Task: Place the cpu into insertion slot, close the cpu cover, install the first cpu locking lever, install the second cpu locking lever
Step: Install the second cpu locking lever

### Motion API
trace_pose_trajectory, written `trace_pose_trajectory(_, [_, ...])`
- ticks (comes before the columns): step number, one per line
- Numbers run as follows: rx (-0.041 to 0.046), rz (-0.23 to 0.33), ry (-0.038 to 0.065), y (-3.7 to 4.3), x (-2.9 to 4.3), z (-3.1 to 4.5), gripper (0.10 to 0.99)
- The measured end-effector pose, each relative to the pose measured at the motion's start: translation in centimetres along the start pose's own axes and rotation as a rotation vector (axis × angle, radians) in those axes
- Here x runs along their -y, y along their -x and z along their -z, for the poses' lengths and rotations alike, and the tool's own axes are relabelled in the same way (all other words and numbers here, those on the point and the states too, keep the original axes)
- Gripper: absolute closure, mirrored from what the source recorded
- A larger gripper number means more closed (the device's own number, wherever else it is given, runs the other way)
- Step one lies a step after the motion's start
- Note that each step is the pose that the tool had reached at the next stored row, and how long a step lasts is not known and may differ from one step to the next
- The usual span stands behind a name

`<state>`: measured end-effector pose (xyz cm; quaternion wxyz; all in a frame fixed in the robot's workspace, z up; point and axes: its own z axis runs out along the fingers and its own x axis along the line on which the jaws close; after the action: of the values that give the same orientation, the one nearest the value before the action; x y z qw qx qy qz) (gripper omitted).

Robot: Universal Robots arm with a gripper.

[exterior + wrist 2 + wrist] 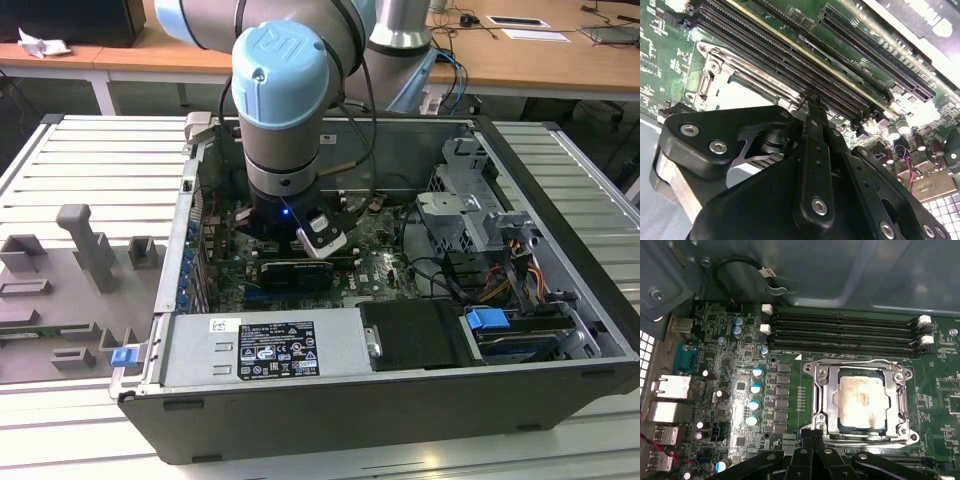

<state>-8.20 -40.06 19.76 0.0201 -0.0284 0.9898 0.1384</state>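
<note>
Open computer case (560, 300): my arm (285, 110) reaches down into it in the exterior view. Green circuit board (740, 370): long memory slots (840, 332) beside the insertion slot (822, 395). Cpu cover (900, 400): closed over the slot. Cpu (861, 402): seated inside, top showing through the window. My pincer (812, 432): fingers drawn together, holding nothing, at the socket's edge.

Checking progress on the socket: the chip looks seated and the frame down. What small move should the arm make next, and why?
Probably ease the gripper toward the locking lever at the socket edge. In the first wrist view the cpu sits in the insertion slot with the cpu cover down around it, and the gripper is right at that edge.
</note>
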Motion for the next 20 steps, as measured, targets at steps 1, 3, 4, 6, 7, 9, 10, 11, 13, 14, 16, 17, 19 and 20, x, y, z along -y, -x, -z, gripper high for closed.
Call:
trace_pose_trajectory(1, [0.0007,0.0,0.006,-0.1,0.01,-0.07,0.98])
trace_pose_trajectory(3, [0.0017,0.0,0.015,-0.31,0.02,-0.15,0.98])
trace_pose_trajectory(4, [0.0021,0.001,0.019,-0.33,0.03,-0.19,0.98])
trace_pose_trajectory(6, [0.002,0.0,0.02,-0.34,0.04,-0.21,0.98])
trace_pose_trajectory(7, [0.002,0.0,0.019,-0.35,0.04,-0.22,0.98])
trace_pose_trajectory(9, [0.0021,0.0,0.019,-0.35,0.04,-0.22,0.98])
trace_pose_trajectory(10, [0.0022,0.0,0.02,-0.34,0.03,-0.21,0.98])
trace_pose_trajectory(11, [0.0022,0.0,0.02,-0.34,0.02,-0.15,0.98])
trace_pose_trajectory(13, [0.0022,0.0,0.02,-0.32,-0.1,0.25,0.98])
trace_pose_trajectory(14, [0.0022,0.0,0.02,-0.3,-0.24,0.73,0.98])
trace_pose_trajectory(16, [0.0021,0.0,0.02,-0.26,-0.46,1.47,0.98])
trace_pose_trajectory(17, [0.0021,0.0,0.02,-0.25,-0.51,1.67,0.98])
trace_pose_trajectory(19, [0.0022,0.0,0.02,-0.24,-0.58,1.92,0.98])
trace_pose_trajectory(20, [0.0022,0.0,0.02,-0.24,-0.62,2.03,0.98])
